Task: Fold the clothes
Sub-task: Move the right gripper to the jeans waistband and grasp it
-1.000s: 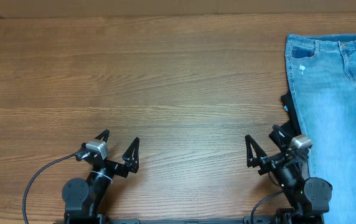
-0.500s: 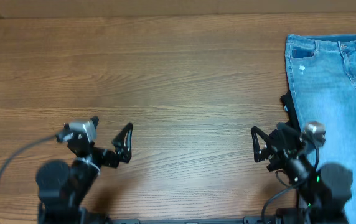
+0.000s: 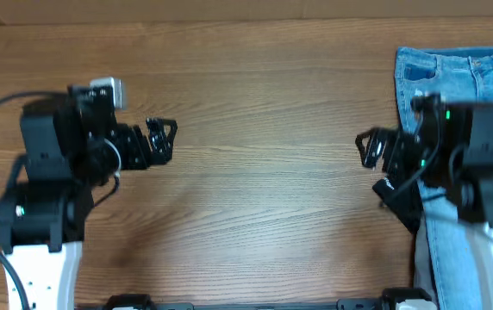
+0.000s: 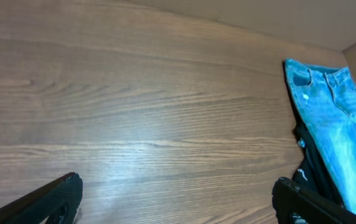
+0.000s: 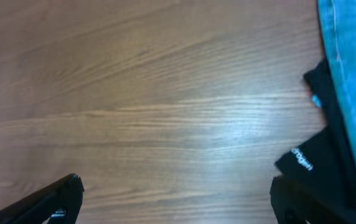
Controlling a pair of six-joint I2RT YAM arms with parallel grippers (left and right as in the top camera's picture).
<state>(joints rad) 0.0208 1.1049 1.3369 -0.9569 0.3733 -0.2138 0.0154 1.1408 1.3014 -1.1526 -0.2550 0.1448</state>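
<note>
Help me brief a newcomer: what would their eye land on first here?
The light-blue jeans lying flat at the right edge of the table stand out, with something black peeking from under their left side. The left tool and right tool hang open above the wood, holding nothing.

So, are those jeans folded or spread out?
Spread out: the jeans lie flat and lengthwise on the table, waistband at the far end, no fold showing.
</note>
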